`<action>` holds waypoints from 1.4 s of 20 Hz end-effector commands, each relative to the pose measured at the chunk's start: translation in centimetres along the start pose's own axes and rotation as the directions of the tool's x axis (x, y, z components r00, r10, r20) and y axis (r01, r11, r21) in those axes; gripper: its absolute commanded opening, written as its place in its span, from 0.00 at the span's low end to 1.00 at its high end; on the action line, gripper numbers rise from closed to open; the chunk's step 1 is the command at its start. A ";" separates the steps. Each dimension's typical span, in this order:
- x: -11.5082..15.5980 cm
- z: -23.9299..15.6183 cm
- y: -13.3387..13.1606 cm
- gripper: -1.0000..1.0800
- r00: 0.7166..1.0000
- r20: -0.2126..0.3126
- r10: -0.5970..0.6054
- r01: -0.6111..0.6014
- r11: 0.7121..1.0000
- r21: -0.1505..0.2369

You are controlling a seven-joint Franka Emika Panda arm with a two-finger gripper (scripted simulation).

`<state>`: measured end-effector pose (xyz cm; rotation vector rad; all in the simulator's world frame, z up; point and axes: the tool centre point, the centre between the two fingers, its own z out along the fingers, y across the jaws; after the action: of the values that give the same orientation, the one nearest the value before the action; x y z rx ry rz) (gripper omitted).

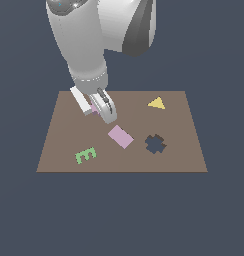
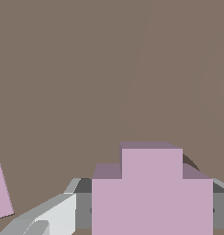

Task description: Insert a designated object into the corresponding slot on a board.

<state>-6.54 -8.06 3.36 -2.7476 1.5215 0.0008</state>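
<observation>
Fingers: two pale grey fingers (image 1: pixel 108 107) of the gripper (image 1: pixel 96 107) point down over the far left part of the board in the exterior view, closed in on a small pink piece that shows between them; in the wrist view a grey finger (image 2: pixel 49 215) sits just beside that piece.
Held piece: small flat pale pink-lilac cross-shaped piece (image 2: pixel 152 193), stepped at its edges, fills the near part of the wrist view; in the exterior view only a sliver of it (image 1: pixel 95 108) shows between the fingers. Whether it is touching the board or lifted clear cannot be told.
Board: flat brown rectangular board (image 1: pixel 64 130) lying on a dark blue-grey ground; in the wrist view its plain brown surface (image 2: pixel 109 69) fills the rest of the picture.
Slot: dark cross-shaped cut-out with notched edges (image 1: pixel 155 144), on the exterior view's right half of the board, well apart from the gripper.
Pink rectangle: larger flat pink rectangular piece (image 1: pixel 120 136), lying tilted on the board between the gripper and the slot; a corner of it (image 2: pixel 1 188) shows at the edge of the wrist view.
Green letter: flat green letter E piece (image 1: pixel 86 155), near the front left of the board in the exterior view.
Yellow triangle: flat yellow triangular piece (image 1: pixel 156 103), at the far right of the board in the exterior view.
Arm: bulky white and grey robot arm (image 1: pixel 101 30) coming down from above.
</observation>
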 end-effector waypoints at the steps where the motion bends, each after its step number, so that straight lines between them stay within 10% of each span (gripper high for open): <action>1: -1.3 -0.1 -0.8 0.00 0.997 0.000 0.075 -0.075 0.997 0.001; 14: -6.6 -0.3 -6.2 0.00 0.900 0.000 0.436 -0.436 0.900 0.001; 28: -9.5 -0.5 -14.1 0.00 0.651 0.001 0.759 -0.759 0.651 0.002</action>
<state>-0.31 6.90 3.86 -1.9172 2.4861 0.0009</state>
